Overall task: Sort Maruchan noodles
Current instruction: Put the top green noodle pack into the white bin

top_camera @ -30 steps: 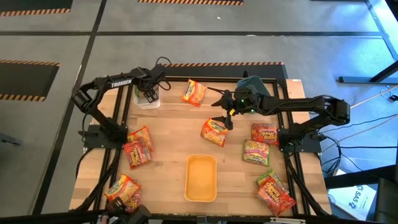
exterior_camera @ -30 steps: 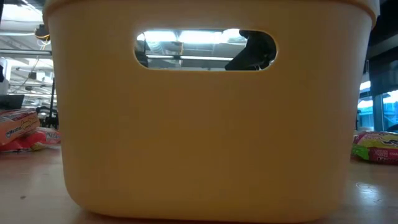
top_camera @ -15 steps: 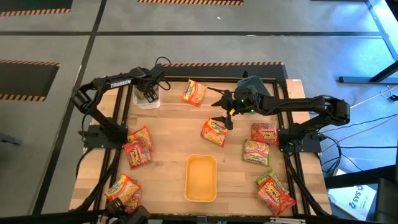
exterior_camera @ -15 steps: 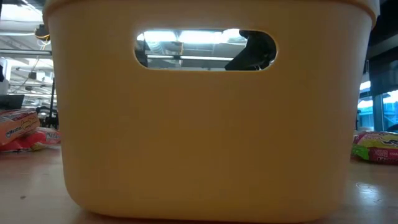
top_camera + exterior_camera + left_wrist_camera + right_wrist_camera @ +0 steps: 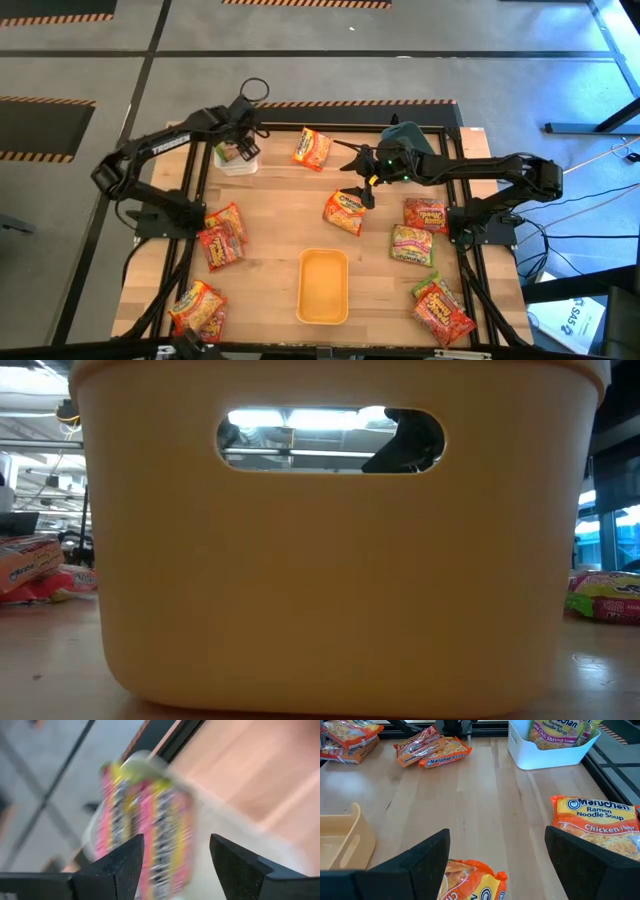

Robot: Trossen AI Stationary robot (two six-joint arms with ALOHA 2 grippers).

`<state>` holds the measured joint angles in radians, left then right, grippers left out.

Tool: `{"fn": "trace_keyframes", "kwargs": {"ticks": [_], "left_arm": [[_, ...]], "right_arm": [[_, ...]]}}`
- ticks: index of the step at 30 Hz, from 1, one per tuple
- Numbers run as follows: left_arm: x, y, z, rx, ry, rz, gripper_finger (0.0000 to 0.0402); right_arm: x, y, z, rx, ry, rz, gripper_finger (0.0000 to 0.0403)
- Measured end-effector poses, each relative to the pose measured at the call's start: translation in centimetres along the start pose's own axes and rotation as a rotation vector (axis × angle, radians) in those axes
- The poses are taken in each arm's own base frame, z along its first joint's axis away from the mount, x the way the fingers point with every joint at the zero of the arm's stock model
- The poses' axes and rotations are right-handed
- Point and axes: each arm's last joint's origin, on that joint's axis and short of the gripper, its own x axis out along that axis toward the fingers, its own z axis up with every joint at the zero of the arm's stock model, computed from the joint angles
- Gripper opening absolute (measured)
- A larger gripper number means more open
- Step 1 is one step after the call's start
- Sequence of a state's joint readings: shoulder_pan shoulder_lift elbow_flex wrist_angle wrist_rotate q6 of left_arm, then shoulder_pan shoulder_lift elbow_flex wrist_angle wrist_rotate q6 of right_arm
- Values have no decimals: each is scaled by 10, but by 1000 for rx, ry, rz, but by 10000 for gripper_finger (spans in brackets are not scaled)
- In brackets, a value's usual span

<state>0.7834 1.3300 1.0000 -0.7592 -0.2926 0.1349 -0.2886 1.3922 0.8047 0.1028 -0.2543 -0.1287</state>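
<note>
Above the white bin (image 5: 236, 158) at the far left corner of the table (image 5: 280, 240) hangs the left gripper (image 5: 240, 150). Its two fingers are spread apart with nothing between them. A green-pink noodle packet (image 5: 145, 835) stands inside that bin, right under the fingers.

The right gripper (image 5: 366, 190) is over to the right of the white bin, near the middle of the table. Its fingers are wide apart too, and an orange packet (image 5: 344, 211) lies flat just below them, not held. A second orange packet (image 5: 312, 148) lies between the white bin and the right gripper.

The yellow bin (image 5: 323, 286) sits at the near edge, well away from the white bin. Two packets (image 5: 222, 235) lie on the near side of the white bin by the left edge, and more packets (image 5: 198, 305) sit in the near left corner. Other packets (image 5: 418, 232) lie far off on the right side.
</note>
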Motion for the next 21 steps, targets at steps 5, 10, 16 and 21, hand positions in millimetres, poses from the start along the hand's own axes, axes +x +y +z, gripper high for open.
{"fn": "trace_keyframes", "kwargs": {"ticks": [5,10,16,21], "left_arm": [[-23,-17,12,-93,-219,-339,221],[-36,-42,24,-73,-341,-561,221],[-50,-97,25,17,-540,-671,221],[-70,-146,10,112,-675,-748,221]], "right_arm": [[0,2,0,78,-4,60,310],[0,4,2,115,-24,135,310],[4,25,2,97,0,210,310],[7,55,-4,66,95,241,310]]}}
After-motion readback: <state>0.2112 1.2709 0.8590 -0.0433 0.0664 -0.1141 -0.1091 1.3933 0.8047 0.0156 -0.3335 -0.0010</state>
